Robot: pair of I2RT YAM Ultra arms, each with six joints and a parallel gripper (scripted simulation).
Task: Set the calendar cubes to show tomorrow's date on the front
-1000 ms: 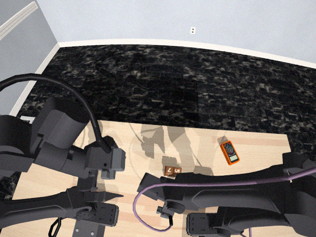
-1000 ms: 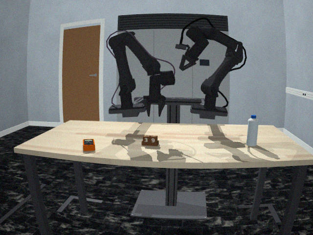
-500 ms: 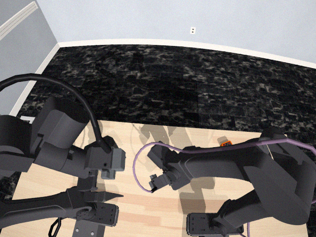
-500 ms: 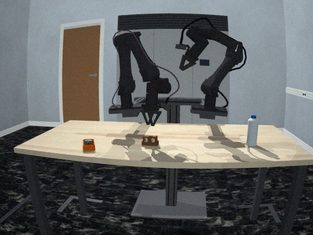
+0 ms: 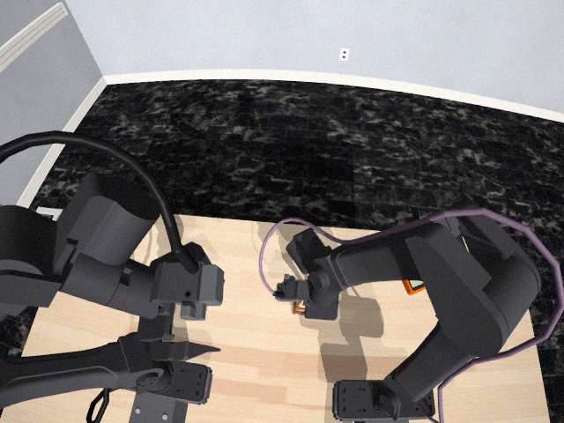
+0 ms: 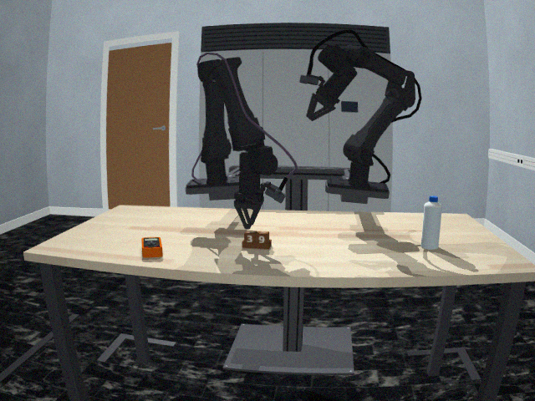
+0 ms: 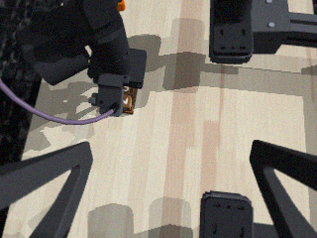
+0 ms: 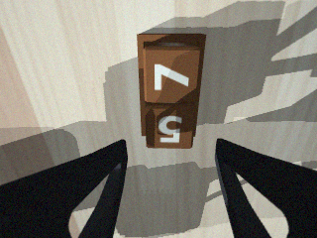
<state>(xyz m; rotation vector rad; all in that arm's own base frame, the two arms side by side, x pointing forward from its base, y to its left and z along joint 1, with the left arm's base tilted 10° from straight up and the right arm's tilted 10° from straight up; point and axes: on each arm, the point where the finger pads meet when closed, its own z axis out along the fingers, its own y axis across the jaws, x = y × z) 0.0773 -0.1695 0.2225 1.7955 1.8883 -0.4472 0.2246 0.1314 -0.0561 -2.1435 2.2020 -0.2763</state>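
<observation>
Below the right claw [image 6: 247,226] [image 8: 170,148], spread and empty, calendar cubes [image 6: 257,238] [image 8: 170,94], front hidden from the wrist view.

On the cubes [image 6: 249,239] [image 6: 262,239] [image 8: 172,76] [image 8: 169,129], a 3 and a 9 can be read in the exterior view. A 7 and a 5 are seen on their upper faces in the right wrist view.

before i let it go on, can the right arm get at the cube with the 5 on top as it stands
Probably yes: the right gripper is open above the calendar, and nothing shows between its fingers and the cube with the 5.
</observation>
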